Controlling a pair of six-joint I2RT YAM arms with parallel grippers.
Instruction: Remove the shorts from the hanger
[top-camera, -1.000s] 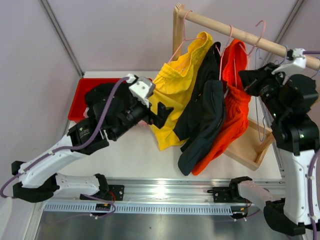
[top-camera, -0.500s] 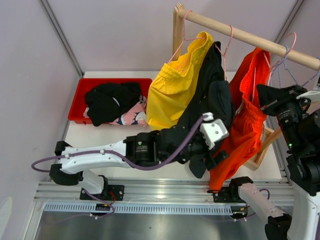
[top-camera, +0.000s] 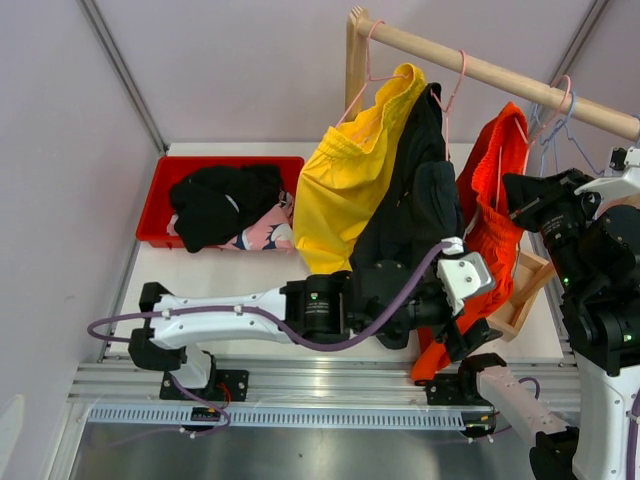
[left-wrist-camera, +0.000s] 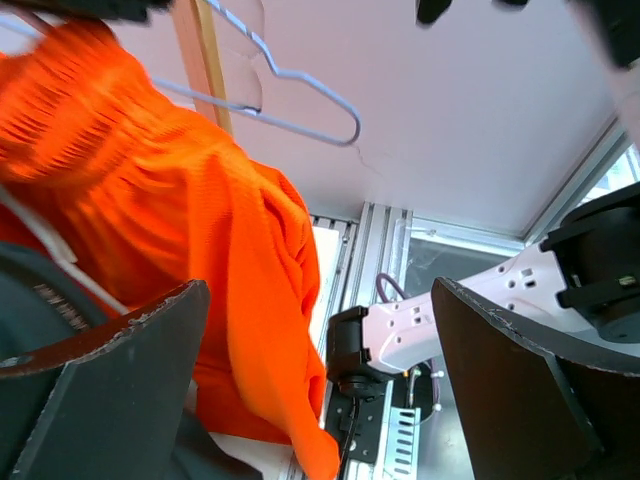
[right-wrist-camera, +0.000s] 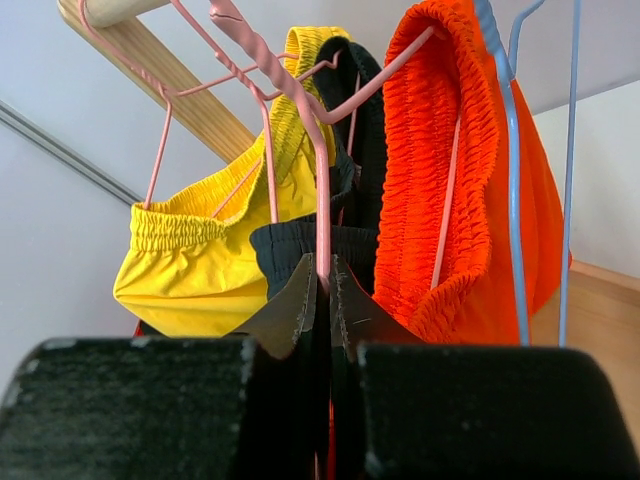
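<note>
Left pincer (top-camera: 468, 335) slid right above white table (top-camera: 250, 272); right pincer (right-wrist-camera: 322, 290) clamps pink hanger (right-wrist-camera: 300, 112).

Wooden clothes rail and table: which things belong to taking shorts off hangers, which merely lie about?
Job: bright yellow fabric shorts, black fabric shorts, orange fabric shorts, pink wire hanger, red plastic bin.
Lying about: shallow wooden tray, blue wire hanger.

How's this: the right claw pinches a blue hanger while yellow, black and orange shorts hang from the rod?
Not quite. The right wrist view shows the right gripper pinching a pink hanger, not a blue one. The rest is right.
</note>
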